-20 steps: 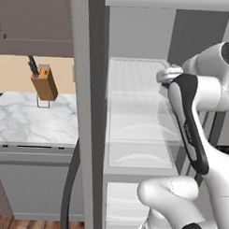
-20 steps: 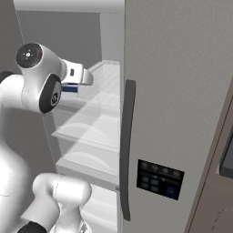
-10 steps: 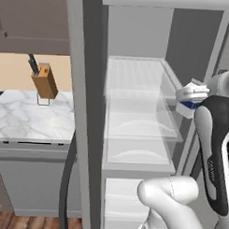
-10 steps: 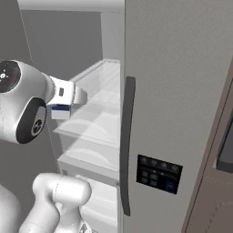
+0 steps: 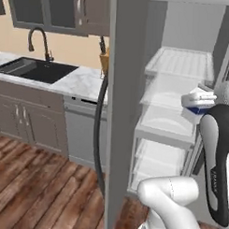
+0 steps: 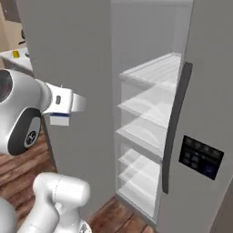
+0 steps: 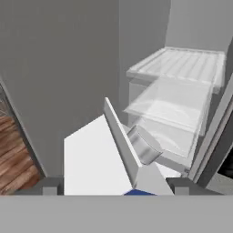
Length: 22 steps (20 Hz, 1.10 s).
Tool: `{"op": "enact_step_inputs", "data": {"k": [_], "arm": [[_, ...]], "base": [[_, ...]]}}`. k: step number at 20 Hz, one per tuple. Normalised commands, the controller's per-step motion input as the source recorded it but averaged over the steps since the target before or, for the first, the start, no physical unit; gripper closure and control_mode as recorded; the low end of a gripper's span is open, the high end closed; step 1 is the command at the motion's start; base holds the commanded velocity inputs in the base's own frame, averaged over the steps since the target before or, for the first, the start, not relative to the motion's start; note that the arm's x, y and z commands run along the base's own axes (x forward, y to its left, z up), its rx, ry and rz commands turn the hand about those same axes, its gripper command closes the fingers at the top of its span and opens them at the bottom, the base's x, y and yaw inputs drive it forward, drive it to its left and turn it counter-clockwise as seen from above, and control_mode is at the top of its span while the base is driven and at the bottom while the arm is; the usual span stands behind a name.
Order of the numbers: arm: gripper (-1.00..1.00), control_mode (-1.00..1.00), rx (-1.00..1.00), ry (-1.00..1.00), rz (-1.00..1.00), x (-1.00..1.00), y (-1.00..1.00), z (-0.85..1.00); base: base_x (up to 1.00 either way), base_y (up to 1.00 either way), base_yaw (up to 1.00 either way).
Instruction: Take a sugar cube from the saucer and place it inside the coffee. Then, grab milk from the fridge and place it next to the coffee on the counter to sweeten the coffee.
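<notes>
Nearby, fridge (image 6: 150, 113) door (image 5: 123, 107), sink (image 5: 36, 69), milk (image 7: 107, 159)

Home kitchen: tall silver-grey fridge (image 5: 123, 112) standing open at right, pale glass shelves (image 6: 152, 98) inside; at far left, dark sink (image 5: 36, 70) with curved black tap (image 5: 41, 41) set in white marble counter (image 5: 82, 82), above wooden plank floor (image 5: 34, 188).

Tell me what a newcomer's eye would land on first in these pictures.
The open fridge dominates, its pale glass shelves bare. Next, the milk carton fills the hand view, clamped in the hand in front of the fridge opening. Off to the left, a dark sink with a curved tap sits in the marble counter.
</notes>
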Motion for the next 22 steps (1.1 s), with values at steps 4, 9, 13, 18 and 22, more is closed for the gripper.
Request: {"op": "enact_step_inputs", "data": {"k": [4,9,13,18,22], "arm": [[1.0,1.0,0.0,0.0,0.0,0.0,0.0,0.0],[1.0,1.0,0.0,0.0,0.0,0.0,0.0,0.0],[1.0,1.0,0.0,0.0,0.0,0.0,0.0,0.0],[1.0,1.0,0.0,0.0,0.0,0.0,0.0,0.0],[1.0,1.0,0.0,0.0,0.0,0.0,0.0,0.0]], "base": [[-0.8,0.1,0.91],[-0.6,0.68,0.83],[0.58,0.85,0.52],[1.0,0.12,0.21],[1.0,-0.09,0.06]]}}
